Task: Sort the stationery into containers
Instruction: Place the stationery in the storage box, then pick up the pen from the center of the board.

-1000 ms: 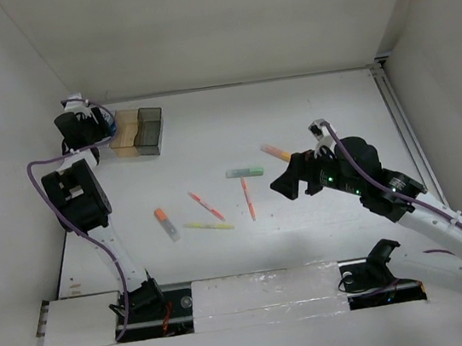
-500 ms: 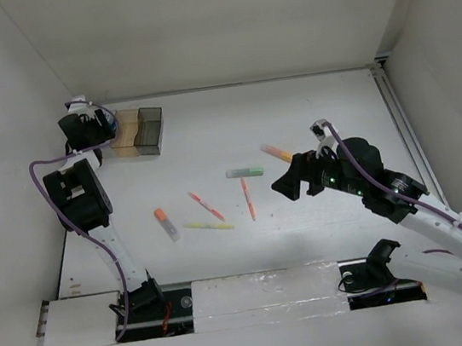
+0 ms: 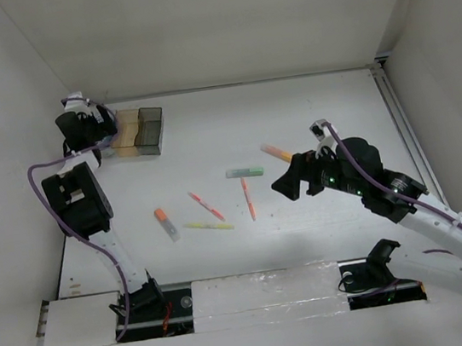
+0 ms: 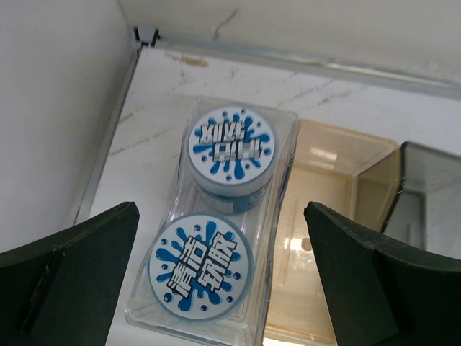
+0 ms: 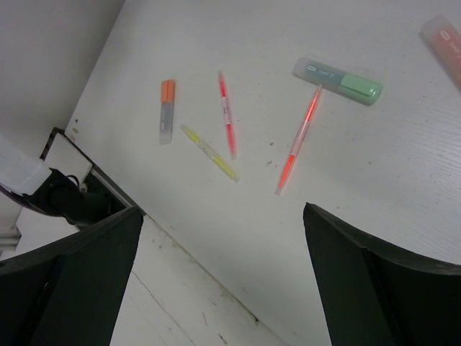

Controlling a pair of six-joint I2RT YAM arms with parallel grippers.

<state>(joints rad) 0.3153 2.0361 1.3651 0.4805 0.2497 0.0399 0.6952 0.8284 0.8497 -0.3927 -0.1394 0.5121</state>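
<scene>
**Stationery, binned:** two blue-and-white rolls, one farther and one nearer, lie flat in the clear bin at the counter's far-left corner. The amber bin and dark grey bin adjoin it.

**Stationery, loose, mid-counter:** orange-capped marker, red pen, yellow pen, orange pen, green highlighter, orange highlighter.

**Left tool**: over the clear bin, jaws spread, holding nothing.

**Right tool**: above the pens, jaws wide, empty.

**Step, as judged:** the rolls are delivered and the pens come next. The right tool must descend, straddle one thin barrel crosswise, and close low against the counter.
</scene>
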